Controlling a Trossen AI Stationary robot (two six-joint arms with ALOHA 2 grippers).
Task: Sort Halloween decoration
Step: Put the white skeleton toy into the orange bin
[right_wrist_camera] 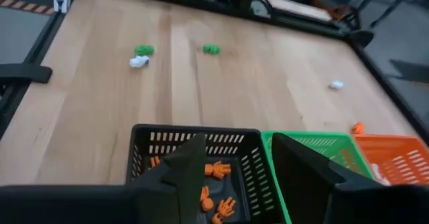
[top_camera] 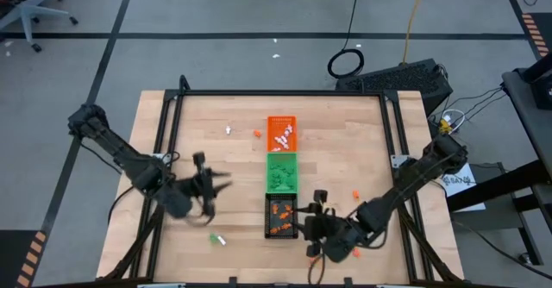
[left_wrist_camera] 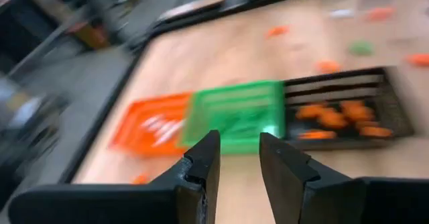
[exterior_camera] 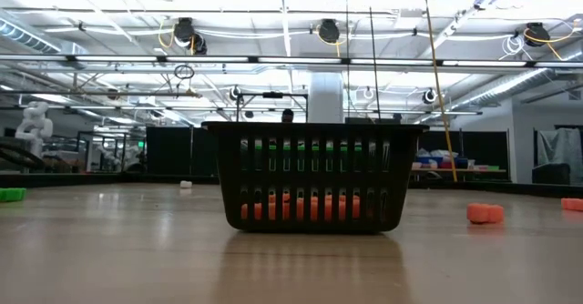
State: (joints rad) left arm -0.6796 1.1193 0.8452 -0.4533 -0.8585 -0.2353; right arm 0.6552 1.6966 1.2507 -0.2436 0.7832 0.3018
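Your trinkets are split between the trays and the bare table: orange ones [right_wrist_camera: 216,170] lie in the black tray [top_camera: 282,216], white ones in the orange tray [top_camera: 281,134], green ones in the green tray [top_camera: 281,171]. Loose pieces remain: a green and white pair [top_camera: 216,239] near the left arm, a white one [top_camera: 228,130] far left, an orange one [top_camera: 257,134] just left of the orange tray, more orange ones [top_camera: 355,192] to the right.

Your right gripper [right_wrist_camera: 238,160] hovers at the black tray's near right edge, fingers spread and empty. Your left gripper [left_wrist_camera: 239,158] hangs left of the trays, fingers parted by a narrow gap with nothing visible between them.

Expect these pieces to be very light, hard plastic and likely slick; they'll skid or flick away if one finger lands first. Straddle a piece evenly, come straight down, and pinch across its narrowest part, low near the table
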